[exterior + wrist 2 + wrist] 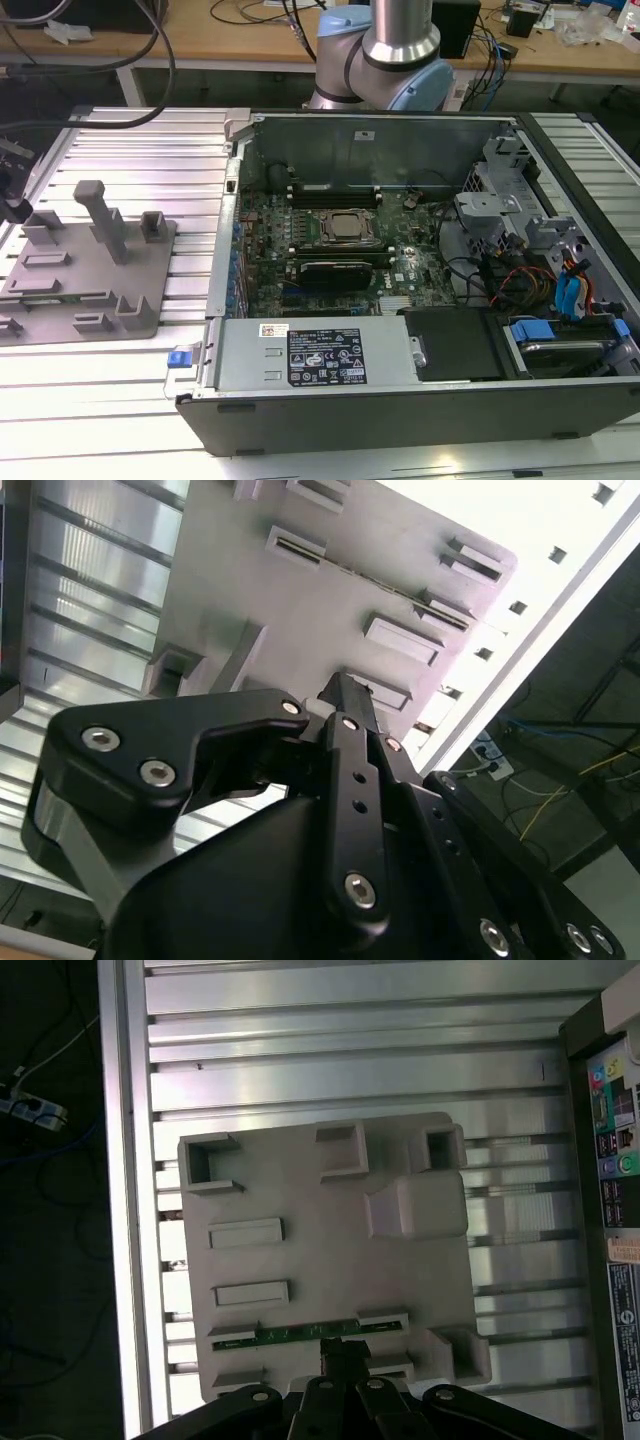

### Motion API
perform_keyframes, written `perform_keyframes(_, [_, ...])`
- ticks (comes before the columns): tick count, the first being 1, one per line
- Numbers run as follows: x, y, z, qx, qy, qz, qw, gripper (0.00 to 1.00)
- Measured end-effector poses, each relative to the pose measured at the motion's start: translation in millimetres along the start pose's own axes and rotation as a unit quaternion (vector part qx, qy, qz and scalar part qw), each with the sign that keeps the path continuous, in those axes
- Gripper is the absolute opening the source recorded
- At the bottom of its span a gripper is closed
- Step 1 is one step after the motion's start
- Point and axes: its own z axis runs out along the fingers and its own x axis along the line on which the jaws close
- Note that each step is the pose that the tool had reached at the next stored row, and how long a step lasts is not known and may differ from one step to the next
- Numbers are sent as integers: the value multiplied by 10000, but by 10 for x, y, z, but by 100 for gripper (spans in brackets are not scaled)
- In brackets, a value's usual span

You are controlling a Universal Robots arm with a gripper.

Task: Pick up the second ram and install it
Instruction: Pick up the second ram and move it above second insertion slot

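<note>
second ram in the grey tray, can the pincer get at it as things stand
Probably yes: the pincer hangs close by the second ram, which lies uncovered in its slot on the grey tray.

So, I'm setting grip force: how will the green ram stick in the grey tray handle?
Probably stiff and light: the ram stick is a thin narrow board. Seemingly edge-up in the tray, it may tip if nudged.

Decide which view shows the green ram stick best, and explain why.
The first wrist view: the second ram shows nearly its full green length in a slot of the grey tray. In the second wrist view the gripper hides much of that tray; in the exterior view the stick is too small to tell.
</note>
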Motion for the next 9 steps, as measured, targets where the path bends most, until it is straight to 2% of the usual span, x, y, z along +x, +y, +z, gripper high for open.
perform_keyframes(5, [0,0,3,0,0,-9,10000,8])
perform_keyframes(6, [0,0,3,-8,12,-268,9996,8])
perform_keyframes(7, [0,0,4,-16,25,-572,9984,8])
perform_keyframes(9, [0,0,5,-22,35,-790,9969,8])
